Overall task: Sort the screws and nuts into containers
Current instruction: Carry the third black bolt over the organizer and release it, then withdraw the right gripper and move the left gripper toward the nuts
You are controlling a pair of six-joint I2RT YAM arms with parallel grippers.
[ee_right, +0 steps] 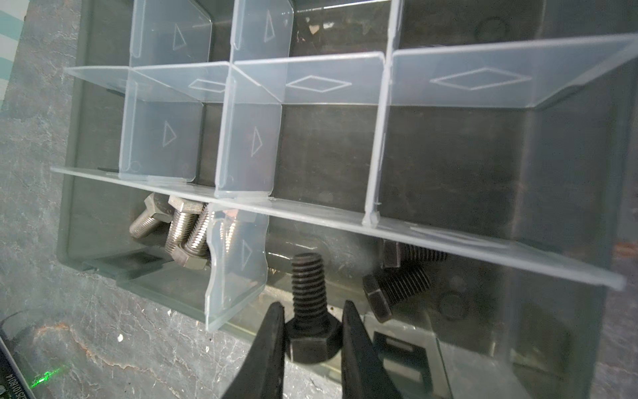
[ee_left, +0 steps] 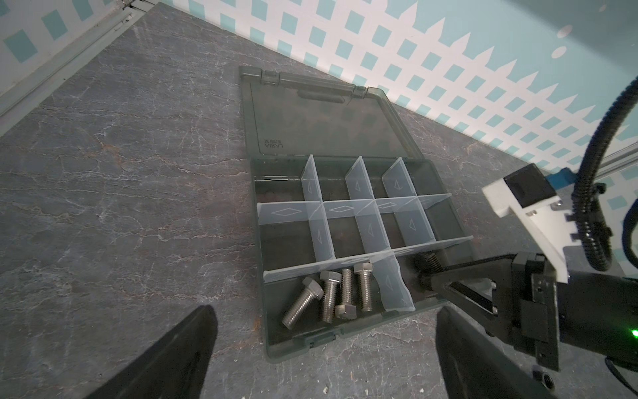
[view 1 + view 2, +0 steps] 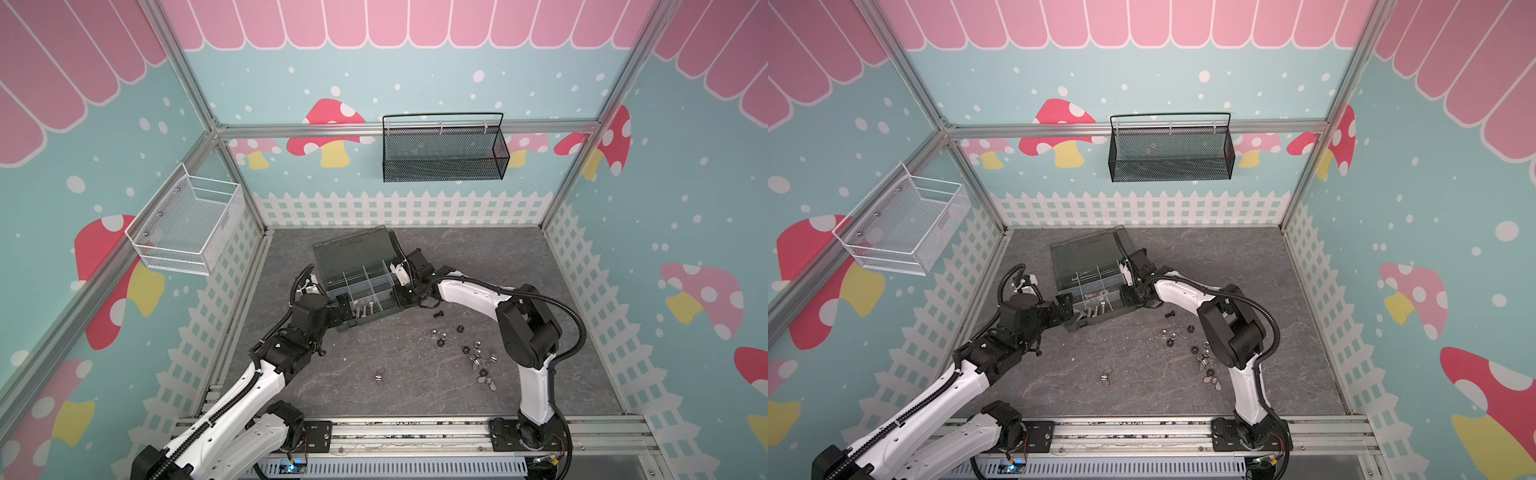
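Step in hand: dropping a black screw into the near right compartment of the organizer box.
Right fingers: clamped on the screw's hex head, one finger on each side.
Left fingers: spread wide and holding nothing, hovering over the table at the box's near left corner.
Screw position: above the compartment. Its threaded end is over the compartment's floor, and its head looks to be inside the box's right wall.
Long axis: continues the line of the fingers, with the shank leading left into the box and the head trailing. I cannot tell how steeply it tilts.
Doing it well: keep the head inside the wall, and lower it before letting go, so that the screw does not catch the rim or roll out. Keep the shank clear of the bent clear divider beside it.
Compartment contents: other black screws lie here.
Neighbour: silver screws fill the near left compartment, and the dropped screw should stay out of it.
Left to sort: one black screw and scattered nuts lie on the table, near and to the right.
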